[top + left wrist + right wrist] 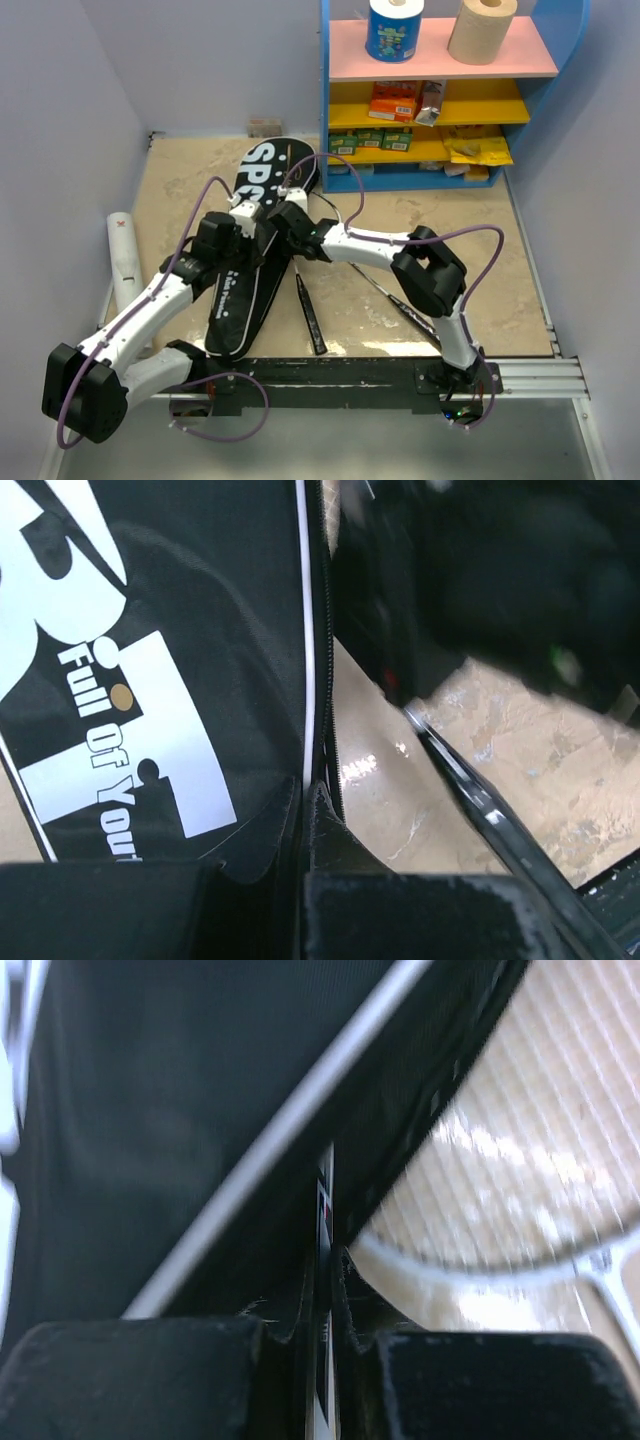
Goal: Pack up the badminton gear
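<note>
Cover (pixel 240 290), black, white lettering, lying beneath both jaws. Left wrist: left gripper (pixel 303 870) pinched shut on white-piped cover edge. Right wrist: right gripper (pixel 322 1335) clamped on racket shaft; white-strung racket (pixel 520 1150) just right of jaws.

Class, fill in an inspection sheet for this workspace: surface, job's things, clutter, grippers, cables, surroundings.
Surface: beige mottled tabletop.
Job's things: black racket-shaped fabric cover mid-table; white-strung racket head at its edge; black racket handle alongside; long white tube at left.
Clutter: nothing seen.
Grippers: left gripper shut on the cover's edge, right gripper shut on a racket shaft.
Cables: purple cables loop over both arms.
Surroundings: blue shelf unit holding paper rolls and yellow and orange packets.
</note>
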